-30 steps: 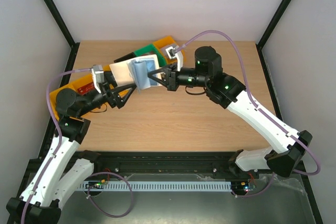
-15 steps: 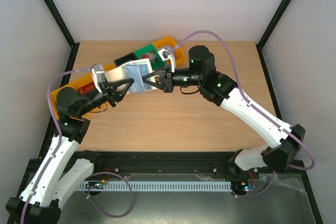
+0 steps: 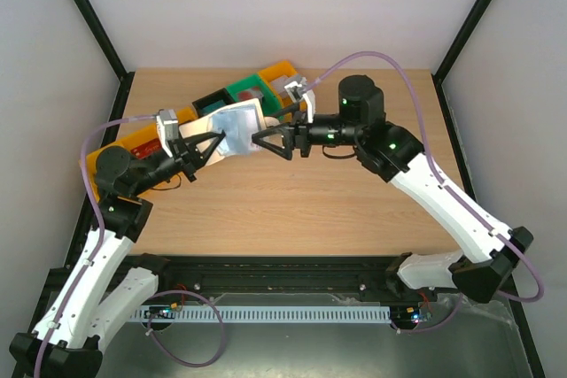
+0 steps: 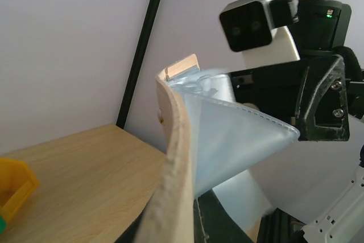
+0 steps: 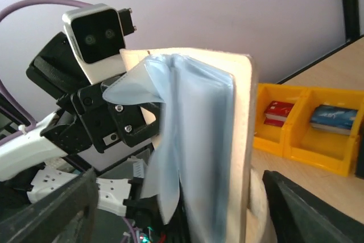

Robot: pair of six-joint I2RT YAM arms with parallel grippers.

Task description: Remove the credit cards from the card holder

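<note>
Grip has swapped since a second ago: left gripper (image 3: 211, 142) now pinches the card holder (image 3: 234, 121), while right gripper (image 3: 267, 140) has let go, fingers spread. Holder hangs at 2 o'clock of the left jaws and 10 o'clock of the right. Whether credit cards sit inside it cannot be made out.
</note>
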